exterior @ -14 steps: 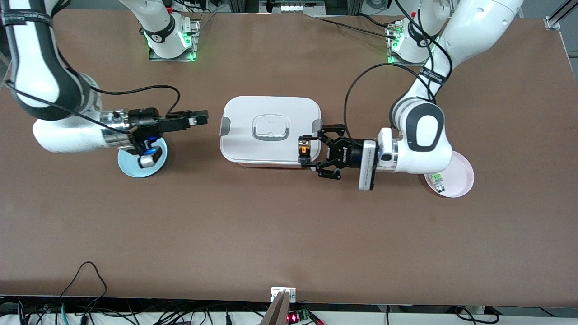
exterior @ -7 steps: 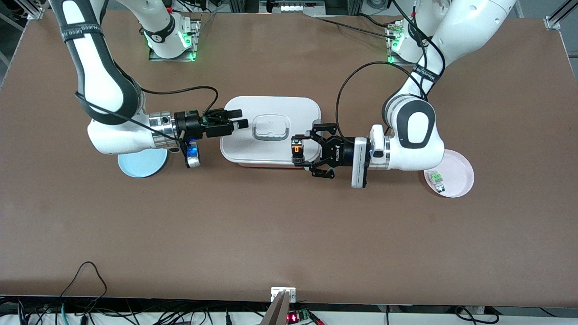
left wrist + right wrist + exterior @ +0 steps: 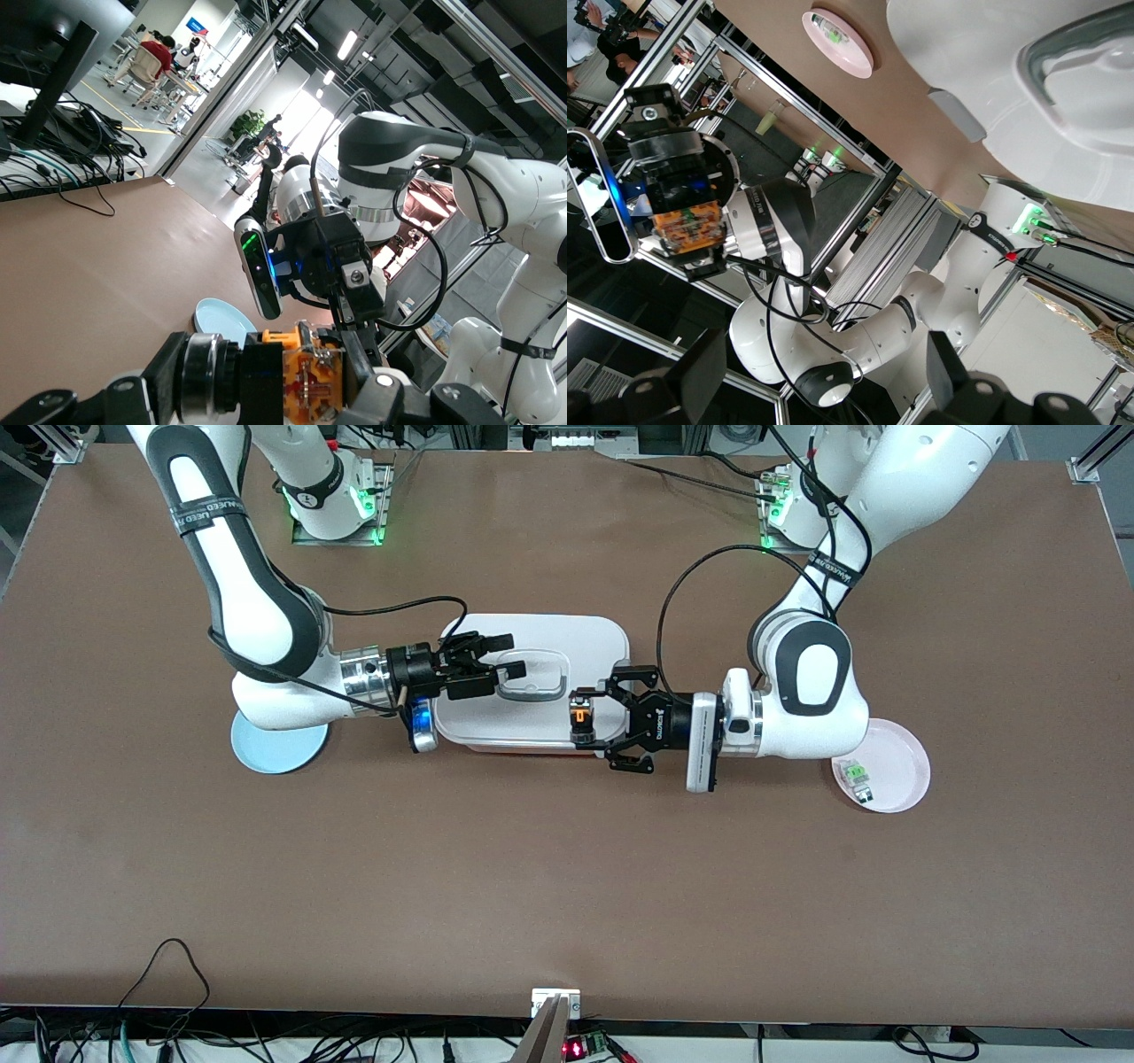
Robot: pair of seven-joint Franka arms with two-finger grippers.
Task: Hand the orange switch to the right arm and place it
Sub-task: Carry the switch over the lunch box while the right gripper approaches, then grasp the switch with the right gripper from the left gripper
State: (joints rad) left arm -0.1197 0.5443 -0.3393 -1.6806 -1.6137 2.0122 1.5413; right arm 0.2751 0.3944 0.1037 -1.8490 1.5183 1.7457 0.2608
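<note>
The brown counter (image 3: 567, 886) carries a white lidded box (image 3: 532, 682) at its middle, a pink dish (image 3: 904, 766) toward the left arm's end and a blue plate (image 3: 275, 748) toward the right arm's end. Over the box, the right gripper (image 3: 509, 654) hangs with its fingers spread wide and empty. The left gripper (image 3: 580, 722) has its fingers clamped on the orange switch (image 3: 580, 716), over the box's edge nearer the front camera.

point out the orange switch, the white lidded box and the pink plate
orange switch (image 3: 580, 717), front view, its orange face
white lidded box (image 3: 585, 638), front view, bare lid corner
pink plate (image 3: 908, 757), front view, bare inner surface
</note>
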